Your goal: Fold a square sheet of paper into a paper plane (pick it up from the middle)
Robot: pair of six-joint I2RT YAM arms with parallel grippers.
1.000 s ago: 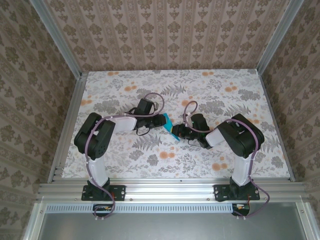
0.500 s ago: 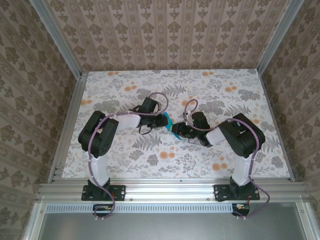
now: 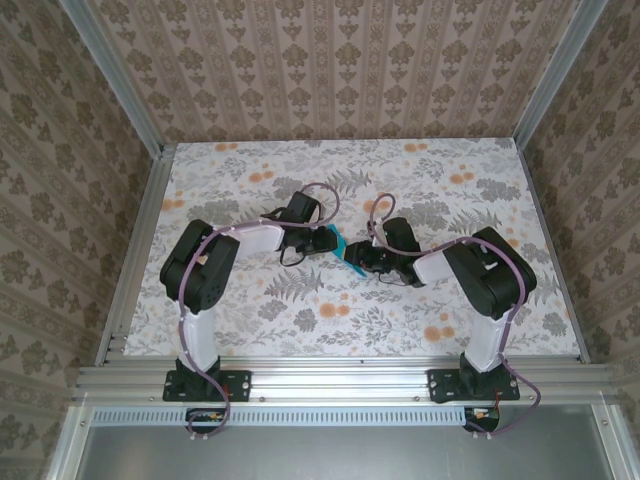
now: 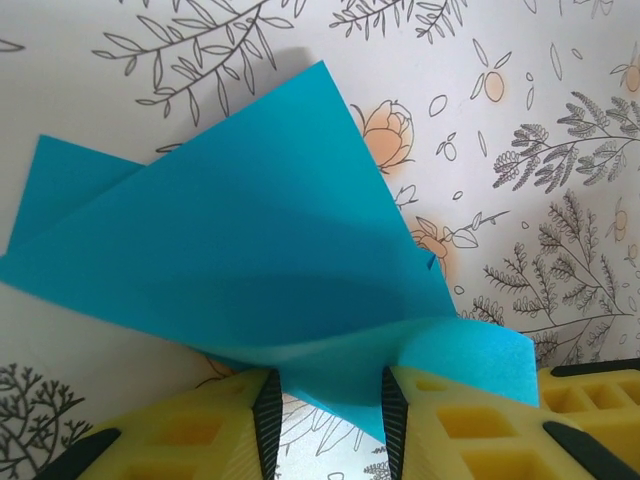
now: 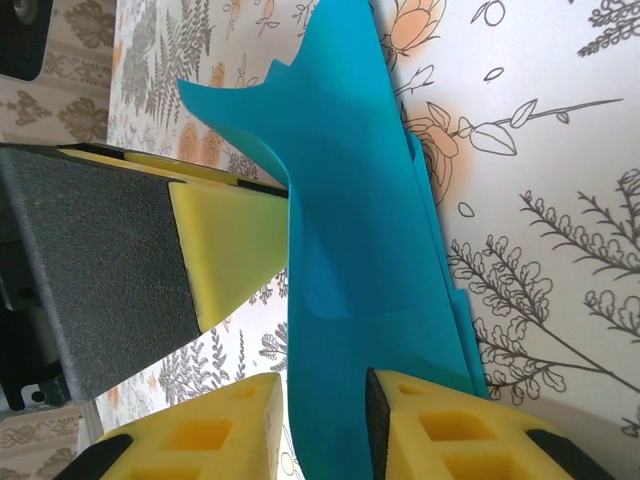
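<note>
The folded teal paper sheet [image 4: 260,230] was found mid-way across the floral table [image 3: 250,300], its long axis running far-left to near-right, one sharp corner pointed away from the left gripper [image 4: 327,410]. Its lower tip was lodged between that gripper's parted fingers; a pinch could not be confirmed. The right gripper [image 5: 322,420] was spread, the sheet resting against one finger

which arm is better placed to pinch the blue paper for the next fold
Likely the right. The blue paper stands on edge right through the right claw, between its parted jaws, so closing would pinch a broad stretch. The left claw has just a curled corner between its parted jaws.
</note>
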